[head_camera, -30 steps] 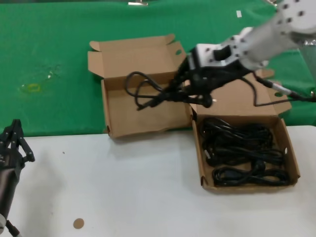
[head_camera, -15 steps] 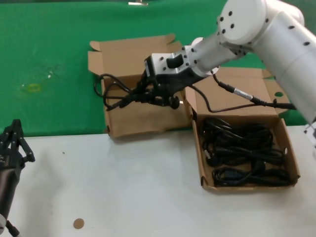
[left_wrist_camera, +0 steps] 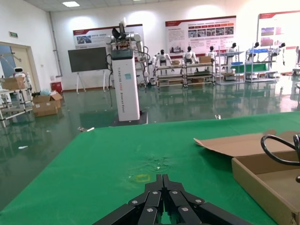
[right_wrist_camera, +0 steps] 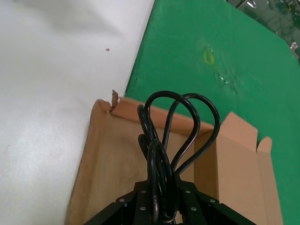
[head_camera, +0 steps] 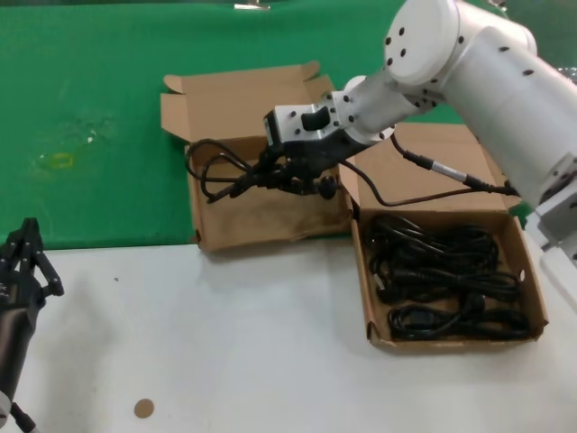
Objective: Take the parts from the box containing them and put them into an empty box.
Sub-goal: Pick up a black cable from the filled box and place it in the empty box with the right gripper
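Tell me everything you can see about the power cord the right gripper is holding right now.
The cord is thin, black and rubbery-looking, bundled into several loops with a chunky black plug at one end. The right gripper is shut on the bundle, holding it in the air over the empty box. The loops fan out past the gripper toward the box's left wall; whether they touch the cardboard cannot be told.

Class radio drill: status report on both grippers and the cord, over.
Right gripper shut on coiled cord, held over the empty box. Left gripper parked at table edge. Nothing blocking the drop.
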Available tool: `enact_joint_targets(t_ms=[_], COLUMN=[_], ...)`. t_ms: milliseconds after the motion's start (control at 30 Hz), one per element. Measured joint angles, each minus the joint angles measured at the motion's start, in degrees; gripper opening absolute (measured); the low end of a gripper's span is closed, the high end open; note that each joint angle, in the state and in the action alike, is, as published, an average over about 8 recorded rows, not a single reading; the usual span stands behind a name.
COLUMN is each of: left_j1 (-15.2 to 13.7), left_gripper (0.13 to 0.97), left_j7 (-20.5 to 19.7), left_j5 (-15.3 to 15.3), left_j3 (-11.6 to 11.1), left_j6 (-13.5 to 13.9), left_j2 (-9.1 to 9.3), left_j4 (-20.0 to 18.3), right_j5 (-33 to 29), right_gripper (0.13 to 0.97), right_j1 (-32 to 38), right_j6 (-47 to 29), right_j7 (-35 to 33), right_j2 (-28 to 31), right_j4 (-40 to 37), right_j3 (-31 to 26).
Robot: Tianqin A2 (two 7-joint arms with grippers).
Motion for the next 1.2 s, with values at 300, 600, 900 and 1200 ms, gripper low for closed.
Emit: enact_joint_targets(t_ms=[300,600,900,1200], left_j1=[0.0,0.0,0.0,0.0], left_gripper=[0.152,0.152,0.152,0.152], left_j7=[0.0,0.0,0.0,0.0], left_j5=[0.0,0.0,0.0,0.0], left_j3=[0.0,0.0,0.0,0.0], left_j6=[0.0,0.0,0.0,0.0], left_j2=[0.0,0.0,0.0,0.0], left_j4=[0.0,0.0,0.0,0.0], right_j5=[0.2,-0.1,-0.4,-0.6], right_gripper=[0.228,0.243,0.331,0.462], right_j1=[1.3,1.7,1.9,1.5], right_j6=[2.4,3.7,4.1,3.0], right_j7=[-2.3,-3.2,-3.3,-1.6], right_j2=[-1.8,-2.6,-2.4,-1.0], right_j4=[-5.3,-7.3,-7.8,-5.1], right_j3=[0.4,0.3,0.3,0.3])
